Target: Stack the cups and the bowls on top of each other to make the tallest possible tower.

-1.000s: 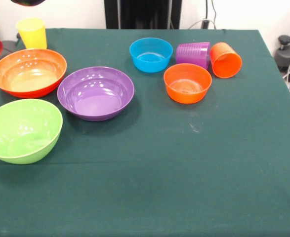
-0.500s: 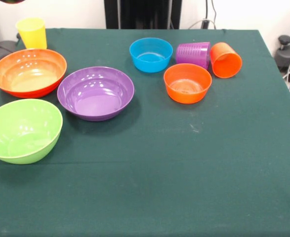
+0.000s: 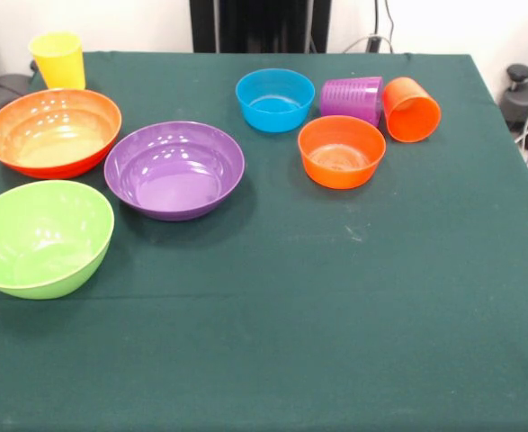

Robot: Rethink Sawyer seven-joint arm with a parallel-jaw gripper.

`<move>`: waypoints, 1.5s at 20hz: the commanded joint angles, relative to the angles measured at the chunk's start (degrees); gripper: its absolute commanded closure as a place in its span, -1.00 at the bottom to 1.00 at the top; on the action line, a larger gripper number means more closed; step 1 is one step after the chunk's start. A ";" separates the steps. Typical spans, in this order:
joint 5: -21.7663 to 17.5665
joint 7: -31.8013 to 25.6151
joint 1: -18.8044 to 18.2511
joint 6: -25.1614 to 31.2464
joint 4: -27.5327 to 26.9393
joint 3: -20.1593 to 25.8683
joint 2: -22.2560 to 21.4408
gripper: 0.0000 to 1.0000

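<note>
Front view only; gripper and arm absent from the frame, so finger state cannot be told and no bearing from gripper to any piece can be read.

Nothing stacked yet; every piece sits alone on the green tablecloth (image 3: 335, 315). Judged: task at its start.

Near to far, clock directions taken from the cloth's centre:

- Lime green bowl (image 3: 40, 238), 9 o'clock, nearest, at the cloth's left edge. Upright, deep, glossy.
- Large purple bowl (image 3: 174, 169), 10 o'clock, just beside the green one. Upright, wide, shallow.
- Small orange bowl (image 3: 341, 151), 1 o'clock. Upright.
- Large orange bowl (image 3: 53, 131), 10 o'clock, rim close to the purple bowl's, contact not certain. Upright, partly over the left edge.
- Small blue bowl (image 3: 275, 99), 12 o'clock. Upright.
- Ribbed purple cup (image 3: 352, 97) and orange cup (image 3: 411, 109), 1 o'clock, both on their sides and touching or nearly so. Orange cup's mouth faces the camera, long axis running roughly 5 to 11 o'clock; purple cup's long axis runs left-right, mouth hidden.
- Yellow cup (image 3: 58, 59), far 10 o'clock corner, upright, well apart from the other cups.

Judged: wide bowls suit the base; tipped cups need righting first.
</note>
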 commanded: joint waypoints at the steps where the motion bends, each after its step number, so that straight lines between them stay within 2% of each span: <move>1: 1.83 -1.62 -3.25 -4.23 -5.18 8.06 2.97 1.00; 3: 2.21 -3.16 -3.72 -4.24 -4.67 8.23 2.29 1.00; 8: 4.63 -8.98 -4.81 -4.52 1.16 9.20 -1.75 1.00; 21: 6.28 -10.28 -5.25 0.43 9.32 9.09 -4.81 1.00; 30: 6.79 -10.86 -6.04 0.85 10.10 9.35 -5.53 1.00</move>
